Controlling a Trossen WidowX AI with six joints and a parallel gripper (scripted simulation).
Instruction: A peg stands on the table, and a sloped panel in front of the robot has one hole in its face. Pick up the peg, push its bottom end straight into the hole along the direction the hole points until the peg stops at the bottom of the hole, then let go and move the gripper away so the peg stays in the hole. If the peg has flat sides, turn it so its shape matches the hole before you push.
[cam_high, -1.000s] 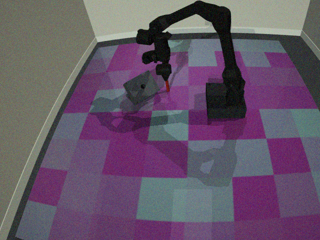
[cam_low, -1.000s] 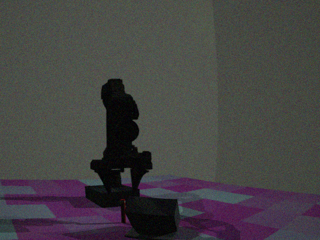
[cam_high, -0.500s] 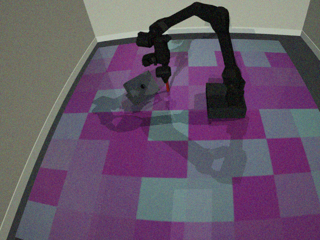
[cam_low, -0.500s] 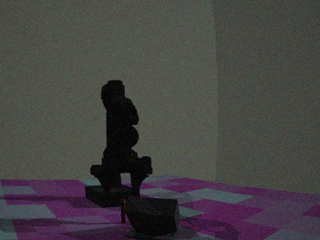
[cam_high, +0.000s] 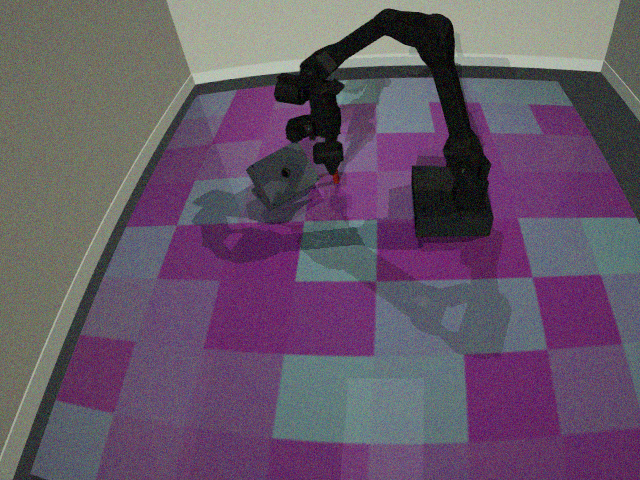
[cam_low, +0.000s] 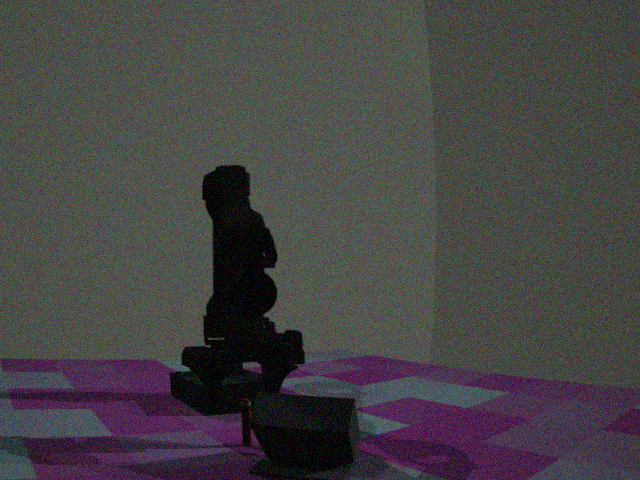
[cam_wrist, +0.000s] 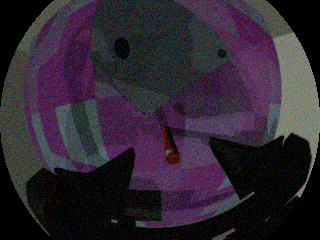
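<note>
Red-orange peg, dark grey panel, magenta, mauve and pale-teal patchwork floor.

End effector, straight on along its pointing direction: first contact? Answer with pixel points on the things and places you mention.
Probably the upright red peg (cam_high: 336, 177) (cam_low: 246, 422) (cam_wrist: 169, 145), roughly between the open fingers of the end effector (cam_high: 330, 173) (cam_low: 245, 395) (cam_wrist: 172, 147); depth is unclear, so it may pass between them to the floor.

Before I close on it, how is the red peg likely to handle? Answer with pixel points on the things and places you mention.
The peg (cam_high: 336, 177) (cam_low: 247, 422) (cam_wrist: 170, 145) stands upright on a narrow end, so an off-centre nudge would probably tip it. Its side looks rounded, so it might roll once down. Its straight, slim body suggests something stiff.
</note>
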